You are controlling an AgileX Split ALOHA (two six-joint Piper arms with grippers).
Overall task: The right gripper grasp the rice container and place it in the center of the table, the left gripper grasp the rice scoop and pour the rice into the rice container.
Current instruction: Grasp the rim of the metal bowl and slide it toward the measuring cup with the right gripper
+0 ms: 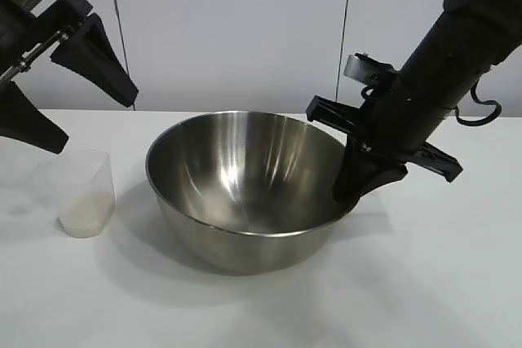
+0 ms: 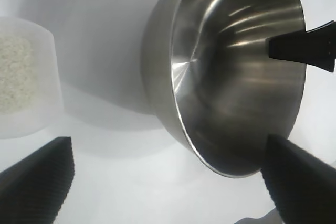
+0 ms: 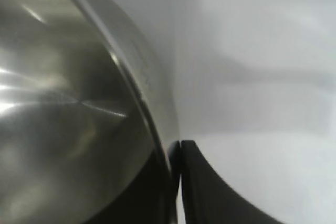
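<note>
**Bowl pinched at the rim, cup waiting**

While clamped on the thin rim of the bowl (image 1: 249, 189), right claw (image 1: 356, 189) pressed together with one finger inside the wall and one outside, as seen in the right wrist view. Bowl resting on the worktop (image 1: 424, 283), roughly midway between its left and right edges, nothing inside. Left claw (image 1: 61, 95) spread wide, hanging above the worktop's left edge, gripping nothing. Cup (image 1: 83, 193) upright just left of the bowl, apart from it, with a low layer of rice (image 1: 85, 216) at the bottom.

Risks, as judged from here:
- Slipping of the polished rim out of such a narrow pinch, likely if the bowl is dragged or lifted quickly; a heavy bowl held at one point could swing or tip.
- Knocking the cup over, should the bowl be pushed further toward the left edge; little gap left between them.
- Crushing or squirting of the soft cup once grasped, spilling grains.
- Clashing of the two claws over the bowl if the right one lingers at the rim during pouring.

Count: one bowl, one cup, one heap of rice, two claws.
</note>
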